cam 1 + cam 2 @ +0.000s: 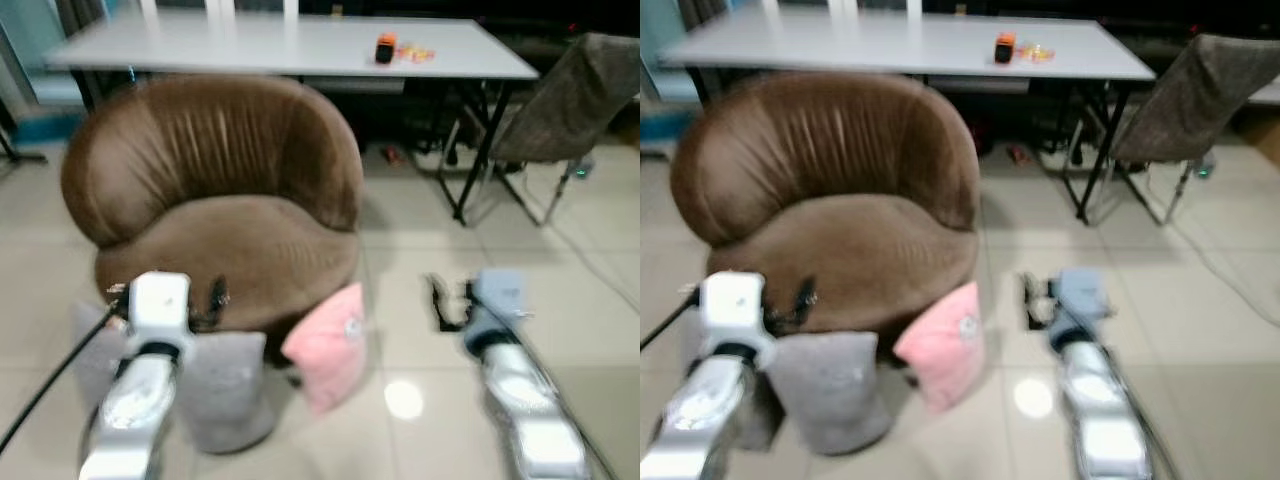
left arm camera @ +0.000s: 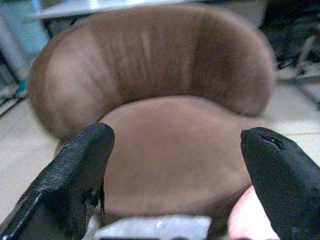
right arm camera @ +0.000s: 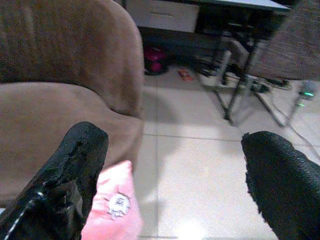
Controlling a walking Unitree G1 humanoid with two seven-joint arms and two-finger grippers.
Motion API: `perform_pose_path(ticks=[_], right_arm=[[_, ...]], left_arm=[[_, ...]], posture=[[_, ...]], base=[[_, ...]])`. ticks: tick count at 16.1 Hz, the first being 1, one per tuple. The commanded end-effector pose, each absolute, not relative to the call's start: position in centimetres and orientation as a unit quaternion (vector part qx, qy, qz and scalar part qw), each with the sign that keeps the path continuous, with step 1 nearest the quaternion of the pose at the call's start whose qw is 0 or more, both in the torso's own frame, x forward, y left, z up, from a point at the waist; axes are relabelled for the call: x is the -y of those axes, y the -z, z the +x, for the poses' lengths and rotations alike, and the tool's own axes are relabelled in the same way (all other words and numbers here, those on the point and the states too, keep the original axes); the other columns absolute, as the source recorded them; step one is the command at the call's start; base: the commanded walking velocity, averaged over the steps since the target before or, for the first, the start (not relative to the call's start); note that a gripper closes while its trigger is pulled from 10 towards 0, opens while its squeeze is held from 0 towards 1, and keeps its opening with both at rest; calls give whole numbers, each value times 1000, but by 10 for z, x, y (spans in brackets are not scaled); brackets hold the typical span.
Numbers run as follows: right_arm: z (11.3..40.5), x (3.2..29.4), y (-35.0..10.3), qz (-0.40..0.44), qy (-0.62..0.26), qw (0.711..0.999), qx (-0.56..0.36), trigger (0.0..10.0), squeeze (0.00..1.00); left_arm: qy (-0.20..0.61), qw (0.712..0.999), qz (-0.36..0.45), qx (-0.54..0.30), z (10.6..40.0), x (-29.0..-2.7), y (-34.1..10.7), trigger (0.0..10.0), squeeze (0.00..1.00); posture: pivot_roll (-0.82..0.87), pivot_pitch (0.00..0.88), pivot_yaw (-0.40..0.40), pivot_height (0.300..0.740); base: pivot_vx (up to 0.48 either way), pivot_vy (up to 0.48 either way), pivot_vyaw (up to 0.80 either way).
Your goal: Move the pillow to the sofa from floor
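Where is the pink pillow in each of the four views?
Left eye view: pink pillow on the floor, leaning on the sofa front, right of the grey pillow.
Right eye view: same place.
Left wrist view: a pink corner beside one finger.
Right wrist view: beside the finger, below the sofa.
Shared landmark: the sofa.

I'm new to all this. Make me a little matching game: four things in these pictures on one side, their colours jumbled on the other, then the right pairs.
Things:
1. sofa
2. pillow leaning at the sofa's front right
3. pillow on the floor before the sofa
4. small object on the table

Colours:
A. grey
B. orange
C. brown
D. pink

Pairs: 1-C, 2-D, 3-A, 4-B
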State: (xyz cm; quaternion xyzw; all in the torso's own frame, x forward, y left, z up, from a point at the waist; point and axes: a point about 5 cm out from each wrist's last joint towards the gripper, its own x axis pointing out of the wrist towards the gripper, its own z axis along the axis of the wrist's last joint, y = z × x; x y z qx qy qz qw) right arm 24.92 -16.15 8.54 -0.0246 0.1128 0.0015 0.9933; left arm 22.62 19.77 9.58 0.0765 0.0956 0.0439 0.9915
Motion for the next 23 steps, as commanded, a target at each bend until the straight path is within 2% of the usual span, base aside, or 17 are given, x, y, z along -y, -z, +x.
perform_pose_path(ticks=[1,4,11,15,23], right_arm=[[250,174,-85,-35,17,992,-116,10000,1000],[252,174,-86,-33,19,993,-115,10000,1000],[259,176,-85,-38,31,993,-106,10000,1000],[261,171,-87,-42,35,994,-99,10000,1000],[271,171,-85,-40,31,993,-107,10000,1000]], left_arm=[[-42,993,77,-77,231,-193,-101,10000,1000],[-24,994,83,-72,233,-188,-102,10000,1000],[-18,996,77,-51,238,-189,-106,10000,1000],[3,996,79,-45,244,-187,-109,10000,1000],[-8,995,83,-49,244,-194,-108,10000,1000]], posture=[[-85,0,-18,740],[-86,0,-17,740],[-76,0,-2,740],[-79,0,12,740],[-62,0,2,740]], base=[[0,-345,0],[0,-314,0],[0,0,0],[313,0,795],[319,0,57]])
